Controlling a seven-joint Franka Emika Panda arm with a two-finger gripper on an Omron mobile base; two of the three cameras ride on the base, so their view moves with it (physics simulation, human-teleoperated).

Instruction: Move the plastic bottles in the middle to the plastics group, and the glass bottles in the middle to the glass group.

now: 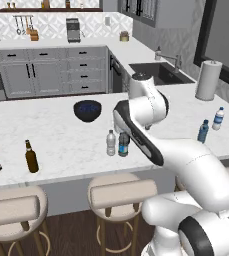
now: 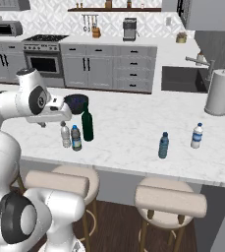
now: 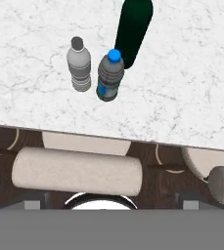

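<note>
Arm point(image 1: 186, 165): rises from the base, leans forward, bends at a high elbow, then folds down again.
Wrist: turned so the hand points straight down.
Gripper point(image 2: 47, 122): hangs above the front edge of the counter point(image 2: 133, 128), well clear of its top.
Fingers point(image 3: 33, 204): spread wide apart.
Grip: nothing between the jaws, nothing touched.

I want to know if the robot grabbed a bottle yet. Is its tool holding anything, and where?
Nothing is held. The tool hangs open above the counter edge, looking down at the two small plastic bottles and the green glass bottle, touching none.
</note>
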